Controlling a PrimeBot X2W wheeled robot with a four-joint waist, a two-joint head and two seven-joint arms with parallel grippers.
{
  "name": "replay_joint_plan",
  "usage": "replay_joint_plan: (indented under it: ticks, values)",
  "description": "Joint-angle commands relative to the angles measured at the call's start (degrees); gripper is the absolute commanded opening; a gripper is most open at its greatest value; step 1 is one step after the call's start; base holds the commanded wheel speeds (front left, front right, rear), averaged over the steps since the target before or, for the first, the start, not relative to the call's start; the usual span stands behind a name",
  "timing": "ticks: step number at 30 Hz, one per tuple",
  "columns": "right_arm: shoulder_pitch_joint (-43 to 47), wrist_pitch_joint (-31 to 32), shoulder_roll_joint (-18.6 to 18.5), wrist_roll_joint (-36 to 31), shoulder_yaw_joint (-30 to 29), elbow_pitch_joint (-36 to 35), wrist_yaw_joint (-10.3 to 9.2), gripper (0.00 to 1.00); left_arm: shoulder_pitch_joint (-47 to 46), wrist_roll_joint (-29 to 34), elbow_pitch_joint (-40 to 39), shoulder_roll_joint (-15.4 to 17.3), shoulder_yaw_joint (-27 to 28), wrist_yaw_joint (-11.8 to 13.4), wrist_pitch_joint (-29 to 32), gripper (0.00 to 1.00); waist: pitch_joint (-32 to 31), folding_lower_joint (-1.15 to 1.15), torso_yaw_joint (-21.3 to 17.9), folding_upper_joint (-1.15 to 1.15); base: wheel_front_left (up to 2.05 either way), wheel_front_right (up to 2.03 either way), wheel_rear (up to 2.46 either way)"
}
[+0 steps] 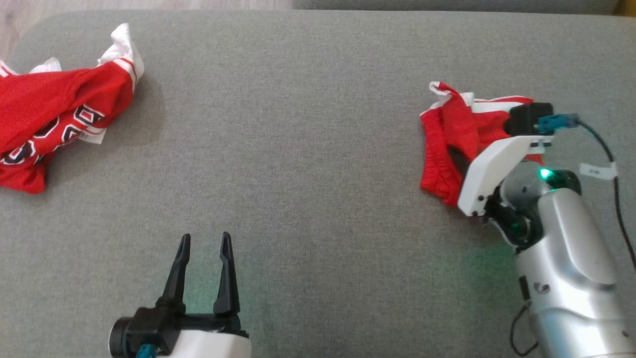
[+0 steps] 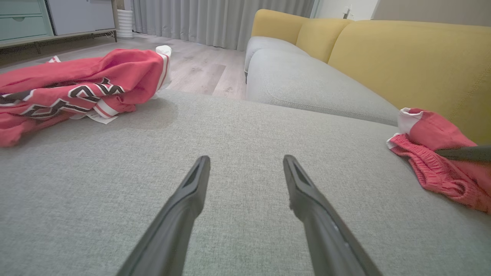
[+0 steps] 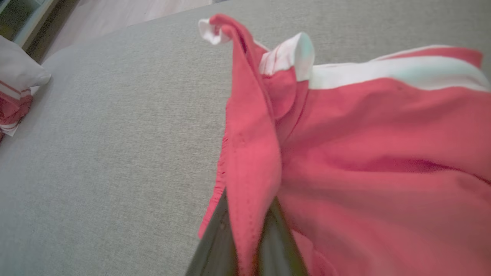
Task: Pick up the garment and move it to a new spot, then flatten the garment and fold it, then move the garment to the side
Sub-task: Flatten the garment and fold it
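The right end effector (image 1: 459,161) is closed tight on a raised fold of the red shorts (image 1: 447,144), near their elastic waistband. In the right wrist view its two dark fingers (image 3: 218,237) pinch the red cloth (image 3: 364,153) between them, with the fold standing up above the tips and a white band running across the top of the cloth. The shorts lie bunched at the right of the grey cushion (image 1: 298,149), partly under the white wrist housing. The left end effector (image 1: 205,238) sits low at the near edge with its fingers spread wide apart and nothing between them. In the left wrist view they point across bare cushion (image 2: 245,126), well apart from both garments. A second garment, a red jersey (image 1: 49,109) with white trim and dark lettering, lies crumpled at the far left of the cushion, well apart from the shorts. From the left wrist the shorts (image 2: 429,168) show at the right edge below a yellow backrest (image 2: 402,57), the jersey (image 2: 76,76) at the left, and wooden floor (image 2: 199,69) beyond.
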Motion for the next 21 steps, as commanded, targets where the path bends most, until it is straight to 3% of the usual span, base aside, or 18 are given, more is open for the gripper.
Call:
replay_joint_plan:
  ticks: [1, 2, 10, 15, 21]
  values:
    - [-2.37, -0.82, 0.99, 0.02, 1.82, -1.95, 0.39, 0.82, -0.78, -0.19, -1.55, -0.29, 1.29, 0.33, -0.53, 1.00, -0.05, 0.00, -0.04, 0.00, 0.00, 0.00, 0.00]
    - [-2.37, -2.11, 1.01, 1.59, 3.39, -1.53, 0.39, 1.00, -0.63, -0.34, -1.45, -0.29, 1.34, 0.53, -0.53, 1.00, -0.22, 0.00, -0.25, 0.00, 0.00, 0.00, 0.00]
    - [0.98, -6.93, 1.03, 10.68, 11.58, -9.51, 0.39, 1.00, 0.76, 0.41, -1.18, -0.30, 2.42, 0.61, -0.53, 1.00, -2.99, 0.00, -2.76, 0.00, 0.00, 0.00, 0.00]
    - [6.55, -11.55, -2.81, 6.53, 10.50, -18.49, 0.39, 1.00, 3.21, 0.71, -1.70, -0.30, 5.07, 0.41, -0.53, 1.00, -5.75, 0.00, -4.79, 0.00, 0.00, 0.00, 0.00]
    - [14.85, -19.59, -6.44, -2.27, 3.47, -24.33, 0.39, 1.00, 7.08, 0.59, -3.13, -0.30, 7.54, 0.58, -0.53, 1.00, -9.01, 0.00, -7.56, 0.00, 0.00, 0.00, 0.00]
